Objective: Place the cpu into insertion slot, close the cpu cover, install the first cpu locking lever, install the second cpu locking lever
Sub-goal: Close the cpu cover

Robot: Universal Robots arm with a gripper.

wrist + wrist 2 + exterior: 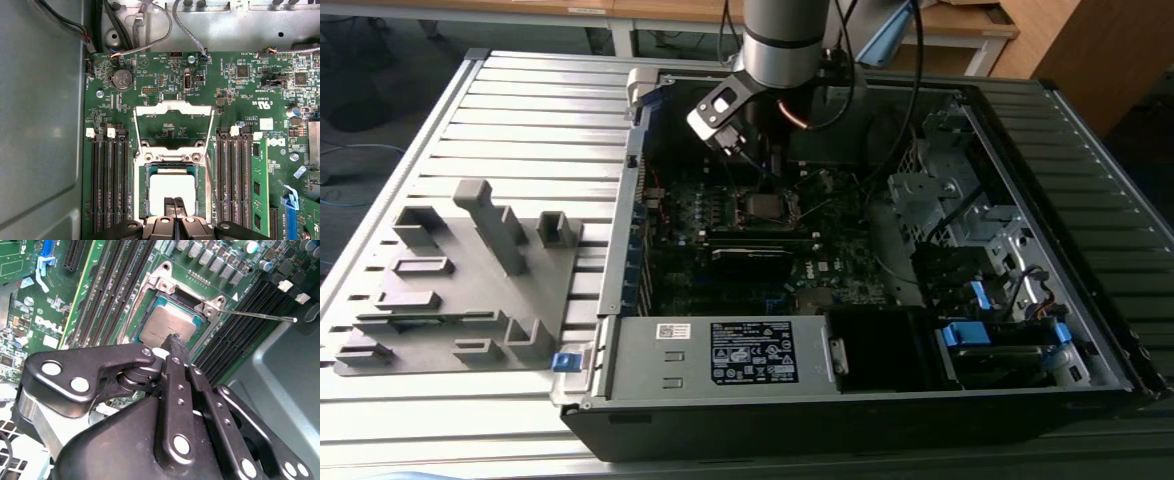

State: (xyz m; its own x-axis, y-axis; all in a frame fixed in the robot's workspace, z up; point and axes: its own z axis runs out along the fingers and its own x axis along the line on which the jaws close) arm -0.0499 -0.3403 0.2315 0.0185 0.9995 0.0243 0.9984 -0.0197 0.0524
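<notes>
The cpu [172, 189] lies flat in the insertion slot [144, 200], silver top up; in the second wrist view the cpu [166, 322] also sits inside the slot [176, 298]. The cpu cover [172, 104] stands flipped open beyond the slot, with green board showing through its cut-out. A thin locking lever [260, 315] sticks out sideways, unlatched. My gripper [175, 204] is shut with nothing between its fingers, its tips just over the chip's near edge. In the exterior view the gripper [767, 168] hangs directly above the slot [761, 205] inside the open computer case.
Black memory slots [107, 185] flank the socket on both sides, with a green memory stick [257, 192] fitted nearby. The power supply [720, 352] and drive bays [987, 330] fill the case's near side. A grey parts fixture [467, 280] sits on the slatted table at the exterior view's left.
</notes>
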